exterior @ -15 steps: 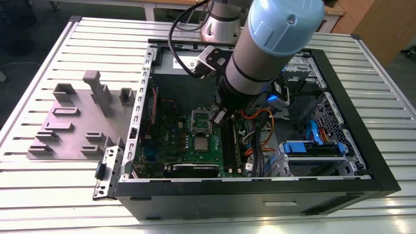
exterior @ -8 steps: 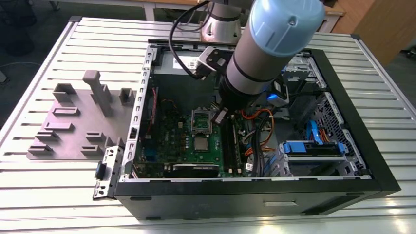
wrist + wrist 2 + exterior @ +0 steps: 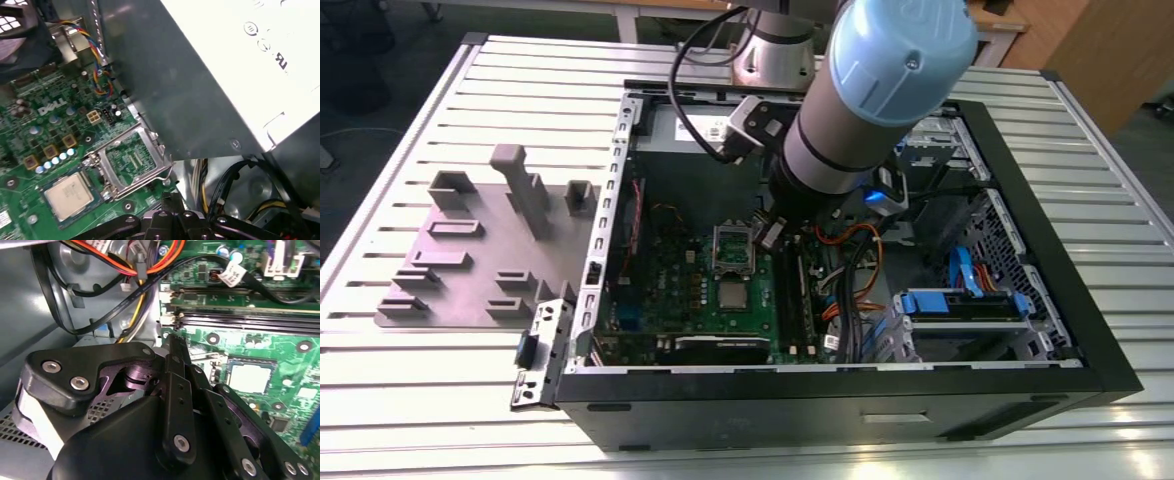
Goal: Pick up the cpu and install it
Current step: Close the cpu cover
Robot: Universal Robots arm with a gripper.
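The cpu [image 3: 732,294] [image 3: 251,378] [image 3: 70,196] is a small square chip with a silvery top. It lies flat in its socket on the green motherboard [image 3: 674,300]. Right beside it, the silver socket frame [image 3: 732,245] [image 3: 135,160] stands hinged open. My gripper [image 3: 771,233] [image 3: 174,344] [image 3: 172,199] hangs inside the computer case, above the board. It is near the open frame, on the side of the memory slots, and apart from the cpu. Its black fingers are shut together with nothing seen between them.
A grey power supply box with a white label [image 3: 240,65] looms close by the gripper. Bundled cables [image 3: 125,285] and memory slots [image 3: 240,315] lie nearby. A blue drive caddy [image 3: 961,300] fills the case's right in the exterior view. A grey fixture plate [image 3: 480,250] lies left of the case.
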